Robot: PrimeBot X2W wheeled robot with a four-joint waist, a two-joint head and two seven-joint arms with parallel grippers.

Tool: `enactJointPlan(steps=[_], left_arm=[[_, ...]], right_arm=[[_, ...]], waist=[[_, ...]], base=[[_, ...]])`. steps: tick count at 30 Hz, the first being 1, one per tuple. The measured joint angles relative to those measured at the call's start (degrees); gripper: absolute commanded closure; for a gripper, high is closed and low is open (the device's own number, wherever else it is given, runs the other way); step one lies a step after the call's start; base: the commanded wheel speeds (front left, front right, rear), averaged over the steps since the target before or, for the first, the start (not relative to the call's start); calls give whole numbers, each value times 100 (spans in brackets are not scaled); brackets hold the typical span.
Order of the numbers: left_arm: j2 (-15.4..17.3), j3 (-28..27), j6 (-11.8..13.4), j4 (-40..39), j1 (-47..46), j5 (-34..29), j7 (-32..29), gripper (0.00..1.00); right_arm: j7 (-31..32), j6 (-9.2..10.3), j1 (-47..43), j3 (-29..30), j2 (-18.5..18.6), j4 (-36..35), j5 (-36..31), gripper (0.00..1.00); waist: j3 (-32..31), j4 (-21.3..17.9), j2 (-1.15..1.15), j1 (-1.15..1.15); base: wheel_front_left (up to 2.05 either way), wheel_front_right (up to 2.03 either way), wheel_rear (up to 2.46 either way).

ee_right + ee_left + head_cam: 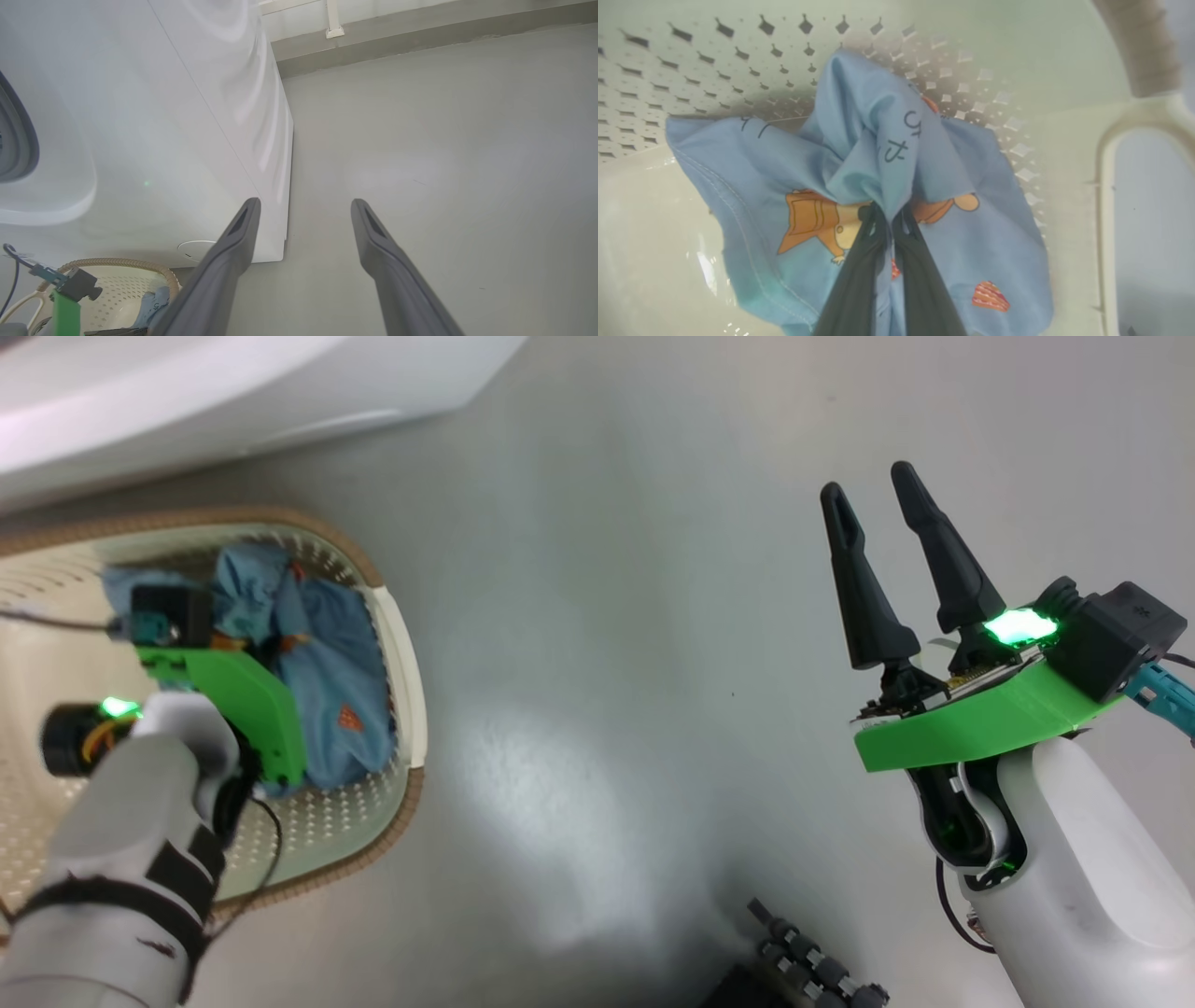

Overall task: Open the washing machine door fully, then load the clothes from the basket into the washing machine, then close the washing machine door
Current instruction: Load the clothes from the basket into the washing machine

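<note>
the left claw (888,217) is pinched tight on the clothes (859,154). its 2 dark fingers (859,280) meet on a fold of light blue cloth with orange cartoon figures. the fold stands up in a ridge that runs straight on from the fingertips. the rest of the cloth spreads to both sides and lies on the bottom of the basket (1064,154). so the clothes are down inside the basket, touching the claw, near the end wall with the handle hole.

the next move, i think, is to let go of the cloth and leave it in the basket. in the head view the machine is just past the far side of the basket, up the picture from the claw. the basket's long side seems to run left to right there, so the short way out is over the far rim. the left arm is much nearer. the right claw (868,485) is spread wide with nothing in it, well apart over the floor (653,663).

count: 2 claws, 1 basket, 1 washing machine, 1 heap of blue clothes. i cannot tell if the heap is 1 piece or more. a dark grey curve (18,140) shows on the machine's front, and i cannot tell from it how far the door is open.
</note>
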State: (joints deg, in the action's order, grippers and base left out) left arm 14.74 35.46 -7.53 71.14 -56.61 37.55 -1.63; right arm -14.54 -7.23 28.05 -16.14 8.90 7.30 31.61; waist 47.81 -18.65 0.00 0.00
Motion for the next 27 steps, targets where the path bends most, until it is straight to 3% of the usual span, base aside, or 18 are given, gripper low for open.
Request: enactJointPlan(steps=[12, 27], left_arm=[[-124, 285, 0, -591, 728, 672, 643, 100], [135, 682, 0, -1607, 1798, 1435, 1461, 100]], right_arm=[[0, 0, -78, -16, 229, 177, 1, 0], [0, 0, -675, -48, 600, 383, 32, 0]], waist=[[-808, 184, 0, -1], [-2189, 495, 0, -1]], base=[[0, 0, 0], [0, 0, 0]])
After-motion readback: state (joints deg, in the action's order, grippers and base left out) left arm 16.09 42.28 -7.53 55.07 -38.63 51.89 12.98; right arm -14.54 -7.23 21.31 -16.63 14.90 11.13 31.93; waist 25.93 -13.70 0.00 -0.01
